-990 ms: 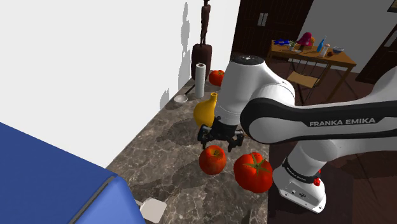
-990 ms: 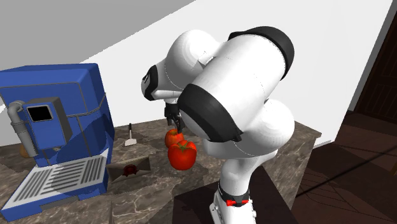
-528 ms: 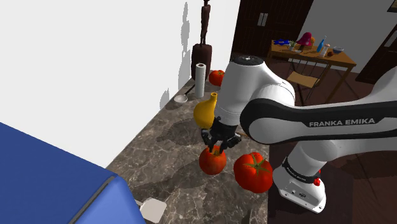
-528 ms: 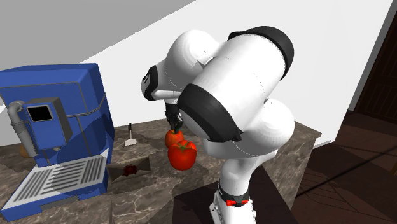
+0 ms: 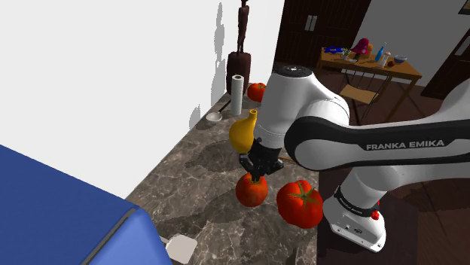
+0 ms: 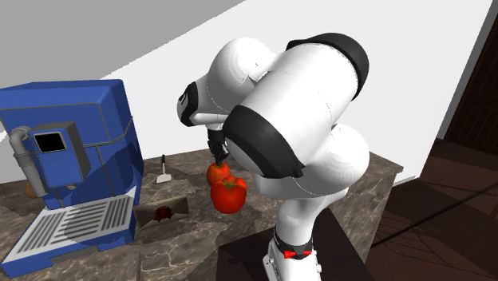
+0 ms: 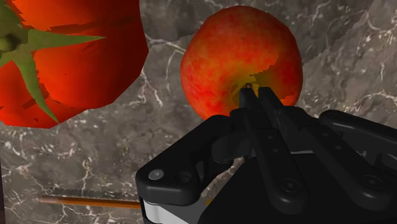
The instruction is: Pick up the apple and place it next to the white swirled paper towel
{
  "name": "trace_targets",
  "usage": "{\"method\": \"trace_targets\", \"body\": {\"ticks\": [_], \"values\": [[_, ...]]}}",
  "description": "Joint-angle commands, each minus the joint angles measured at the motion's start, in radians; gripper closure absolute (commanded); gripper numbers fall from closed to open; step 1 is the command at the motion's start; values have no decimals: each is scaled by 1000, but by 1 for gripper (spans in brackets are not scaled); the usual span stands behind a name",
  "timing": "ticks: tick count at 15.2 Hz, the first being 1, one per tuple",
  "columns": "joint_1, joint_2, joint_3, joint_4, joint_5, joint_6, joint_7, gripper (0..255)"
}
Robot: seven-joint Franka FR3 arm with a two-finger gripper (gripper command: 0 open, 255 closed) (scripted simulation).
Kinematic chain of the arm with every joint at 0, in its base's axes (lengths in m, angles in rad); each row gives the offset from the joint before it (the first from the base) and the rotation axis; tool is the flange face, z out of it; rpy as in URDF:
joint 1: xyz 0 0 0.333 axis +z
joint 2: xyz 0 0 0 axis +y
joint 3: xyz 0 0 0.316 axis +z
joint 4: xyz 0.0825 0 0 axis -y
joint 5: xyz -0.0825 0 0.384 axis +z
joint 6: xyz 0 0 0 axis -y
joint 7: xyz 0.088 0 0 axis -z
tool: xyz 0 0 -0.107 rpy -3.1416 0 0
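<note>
Gripper fingers pressed together over apple top; tomato nearby on marble counter.

Counter: apple in front, 1 tomato just beside it at shoulder view's right. Gourd behind apple; paper towel farther back, near wall.

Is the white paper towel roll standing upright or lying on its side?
Upright. In the shoulder view the paper towel roll stands on end on the counter, its long axis vertical.
</note>
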Motion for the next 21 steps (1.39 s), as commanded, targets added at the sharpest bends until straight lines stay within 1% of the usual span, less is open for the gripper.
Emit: {"method": "trace_targets", "body": {"ticks": [1,11,21], "values": [[0,-6,-9,7,-7,-16,1,255],[-4,-51,-95,102,-72,-159,13,255],[-18,-63,-163,215,-130,-287,26,255]]}}
